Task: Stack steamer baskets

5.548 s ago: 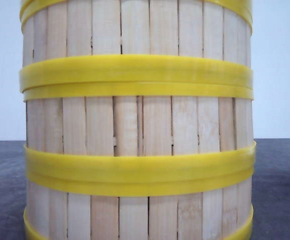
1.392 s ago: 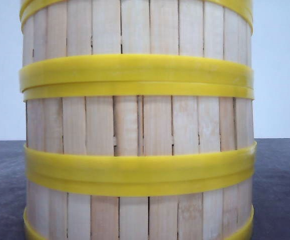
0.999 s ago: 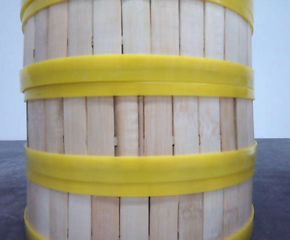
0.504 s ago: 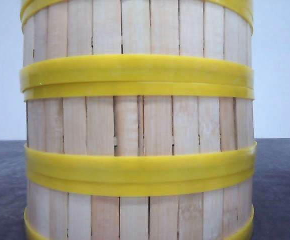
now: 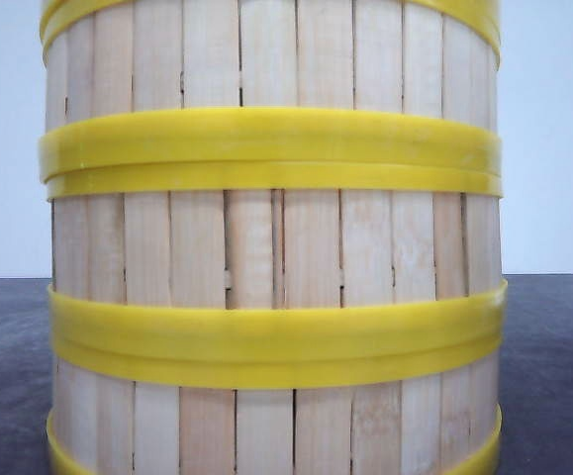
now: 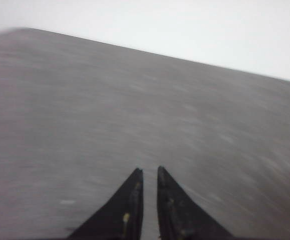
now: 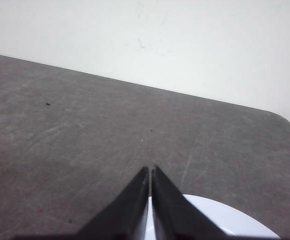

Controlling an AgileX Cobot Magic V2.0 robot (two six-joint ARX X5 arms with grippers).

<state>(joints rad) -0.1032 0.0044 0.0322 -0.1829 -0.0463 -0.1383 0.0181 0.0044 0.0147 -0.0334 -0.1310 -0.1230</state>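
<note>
Baskets: a tall pile of round steamer baskets made of pale wooden slats with thick yellow plastic rims (image 5: 271, 247) fills most of the front view. They sit one on top of another, right in front of the camera.
Rims: two full yellow bands go across the pile where baskets meet. A bit more yellow shows at the very top and at the very bottom corners.
How many: the top and bottom of the pile are cut off by the picture edges, so the number of baskets cannot be told.
Table: a dark grey table top (image 5: 553, 376) shows on both sides of the pile, low in the front view.
Wall: a plain white wall (image 5: 553, 129) is behind the table.
Left gripper: the black left gripper (image 6: 150, 172) has its two pointed fingers close together, with only a thin gap between them. Nothing is between them. Only the grey table and a strip of white wall show past the fingers, and this picture is blurry.
Right gripper: the black right gripper (image 7: 150, 170) has its fingers pressed nearly together too, and it holds nothing.
White thing: a flat round white thing (image 7: 225, 220) lies on the table just under the right gripper's fingers. Only part of it shows, so what it is cannot be told.
</note>
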